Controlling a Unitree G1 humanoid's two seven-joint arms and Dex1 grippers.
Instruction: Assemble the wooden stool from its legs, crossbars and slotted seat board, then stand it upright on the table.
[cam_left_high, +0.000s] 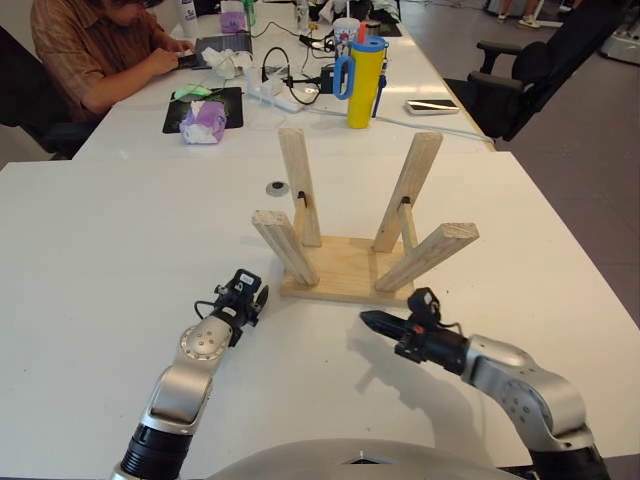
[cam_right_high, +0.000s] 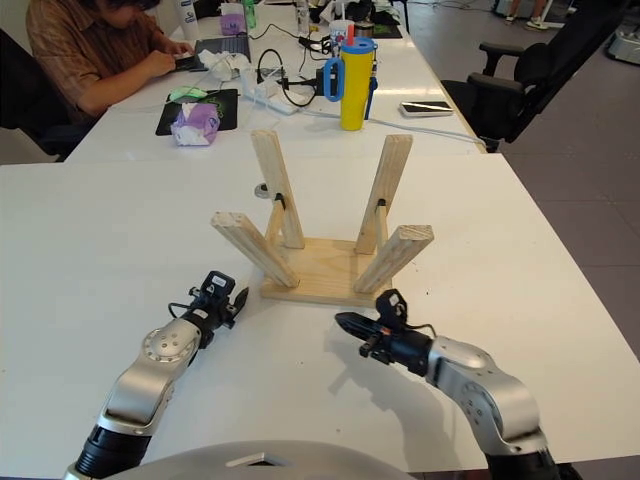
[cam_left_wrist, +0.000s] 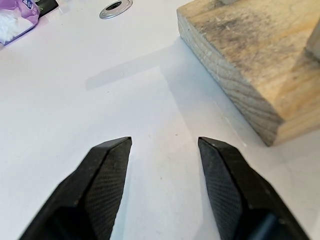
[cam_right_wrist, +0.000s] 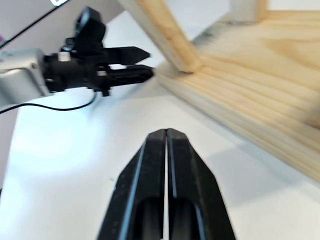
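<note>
The wooden stool lies upside down mid-table. Its seat board (cam_left_high: 345, 282) rests flat on the table and four splayed legs point up: two far legs (cam_left_high: 299, 185) (cam_left_high: 408, 192) and two near legs (cam_left_high: 285, 247) (cam_left_high: 427, 257). My left gripper (cam_left_high: 255, 297) sits low over the table just off the board's near left corner, open, with nothing between its fingers (cam_left_wrist: 107, 165); the board's corner (cam_left_wrist: 240, 65) lies just ahead of it. My right gripper (cam_left_high: 368, 320) is shut and empty, hovering a little in front of the board's near edge (cam_right_wrist: 260, 115), pointing toward the left gripper (cam_right_wrist: 135, 62).
A round metal grommet (cam_left_high: 277, 188) sits in the table behind the stool. On the far table stand a yellow bottle (cam_left_high: 363, 80), a phone (cam_left_high: 432, 106), a purple tissue pack (cam_left_high: 205, 122) and cables. Bare white tabletop (cam_left_high: 100, 260) spreads left and near; the table's edge runs at right.
</note>
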